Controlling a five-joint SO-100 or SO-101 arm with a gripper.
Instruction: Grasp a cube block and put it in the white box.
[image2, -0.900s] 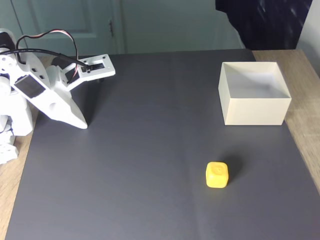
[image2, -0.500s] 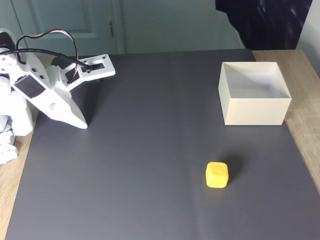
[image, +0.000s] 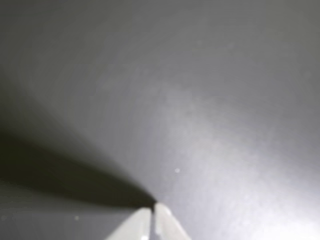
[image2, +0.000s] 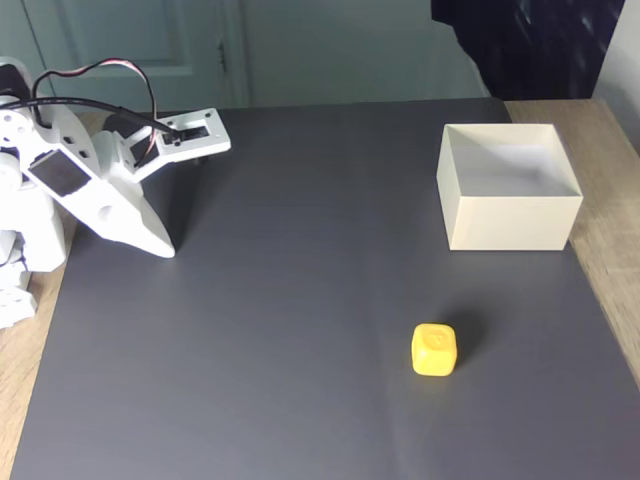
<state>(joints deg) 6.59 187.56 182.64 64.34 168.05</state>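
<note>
In the fixed view, the yellow cube block (image2: 434, 350) is sitting nearest the camera, resting flat on the dark grey mat (image2: 300, 330) toward the lower right, with a faint round mark showing on its top face and a soft shadow lying on the mat to its upper right. It is standing alone, well apart from everything else. Farther back on the right, the white box (image2: 509, 222) is resting near the mat's right edge, open at the top, its pale inside catching the light; bare wooden tabletop (image2: 612, 230) is showing beside it. Across the mat on the left, the white arm (image2: 60, 175) is folding low, black and red cables (image2: 100, 85) looping over it, and the gripper (image2: 165, 248) is pointing its tip down at the mat, far from both cube and box. In the wrist view, the gripper (image: 152, 212) is entering from the bottom edge, its two pale fingertips (image: 163, 220) lying pressed together with nothing between them, casting a dark shadow leftward over the blurred grey mat (image: 200, 100). Beyond the table, a pale green door (image2: 130, 50) is standing at the back.
</note>
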